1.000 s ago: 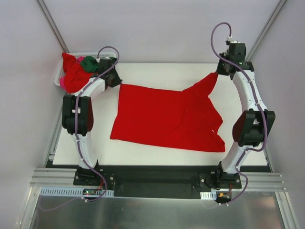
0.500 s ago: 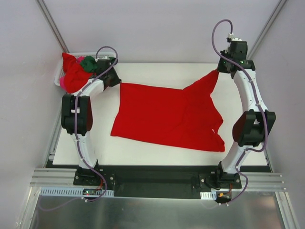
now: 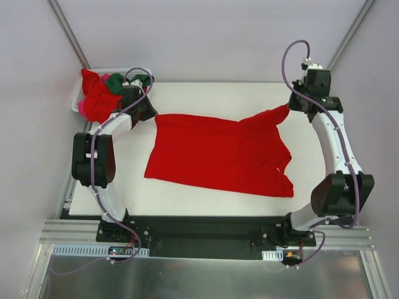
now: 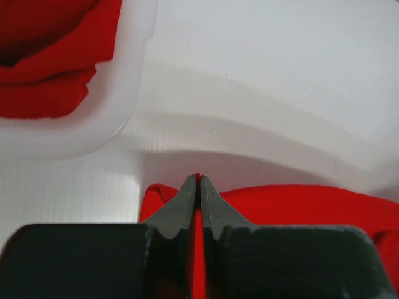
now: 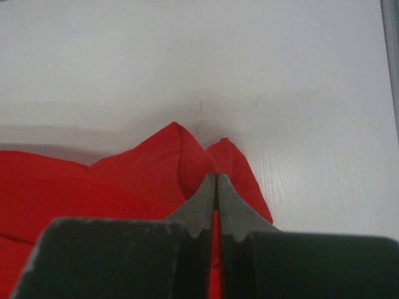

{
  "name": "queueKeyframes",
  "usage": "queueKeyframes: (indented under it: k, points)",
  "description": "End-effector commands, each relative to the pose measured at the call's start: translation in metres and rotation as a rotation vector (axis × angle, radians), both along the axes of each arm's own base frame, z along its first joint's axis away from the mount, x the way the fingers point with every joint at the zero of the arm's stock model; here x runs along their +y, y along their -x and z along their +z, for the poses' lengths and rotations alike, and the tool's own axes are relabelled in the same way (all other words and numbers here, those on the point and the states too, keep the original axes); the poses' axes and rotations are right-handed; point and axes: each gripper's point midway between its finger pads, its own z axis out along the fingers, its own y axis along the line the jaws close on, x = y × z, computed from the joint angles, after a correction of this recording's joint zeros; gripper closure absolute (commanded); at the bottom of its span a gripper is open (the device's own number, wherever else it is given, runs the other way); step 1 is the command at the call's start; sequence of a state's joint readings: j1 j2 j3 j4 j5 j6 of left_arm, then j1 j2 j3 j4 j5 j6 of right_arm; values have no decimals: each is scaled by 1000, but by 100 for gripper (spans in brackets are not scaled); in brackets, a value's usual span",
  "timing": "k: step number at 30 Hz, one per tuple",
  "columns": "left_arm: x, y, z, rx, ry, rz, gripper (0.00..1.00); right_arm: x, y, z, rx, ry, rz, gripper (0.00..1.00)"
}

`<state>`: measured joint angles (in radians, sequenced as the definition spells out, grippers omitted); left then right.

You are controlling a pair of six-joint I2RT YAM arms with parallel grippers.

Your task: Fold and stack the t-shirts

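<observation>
A large red t-shirt (image 3: 218, 152) lies spread across the white table (image 3: 206, 93). My left gripper (image 3: 151, 113) is shut on its far left corner, red cloth (image 4: 299, 202) pinched between the jaws (image 4: 199, 180). My right gripper (image 3: 288, 107) is shut on the far right corner, where the cloth (image 5: 156, 168) bunches up at the fingertips (image 5: 216, 177). More t-shirts, red (image 3: 96, 99) and dark green (image 3: 117, 82), are piled in the basket at the far left corner.
The white basket (image 3: 77, 103) stands off the table's far left corner; its rim (image 4: 124, 81) shows close to my left gripper. Grey walls close in the back and sides. A black rail (image 3: 206, 233) carries the arm bases.
Both arms pulled back a little toward their bases. The right corner, lifted high a second ago, is still held well above the table.
</observation>
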<state>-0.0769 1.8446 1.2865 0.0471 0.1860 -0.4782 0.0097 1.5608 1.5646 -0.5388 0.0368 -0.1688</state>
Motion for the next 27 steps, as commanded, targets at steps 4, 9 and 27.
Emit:
queueKeyframes:
  k: [4,9,27]
  points:
    - [4,32,29,-111,-12,-36,100,2,50,-9,28,-23,8,99]
    - [7,55,21,-106,-42,-51,100,1,70,-21,59,-21,8,99]
    - [18,106,11,-95,-98,-79,100,-4,134,-43,147,0,-15,99]
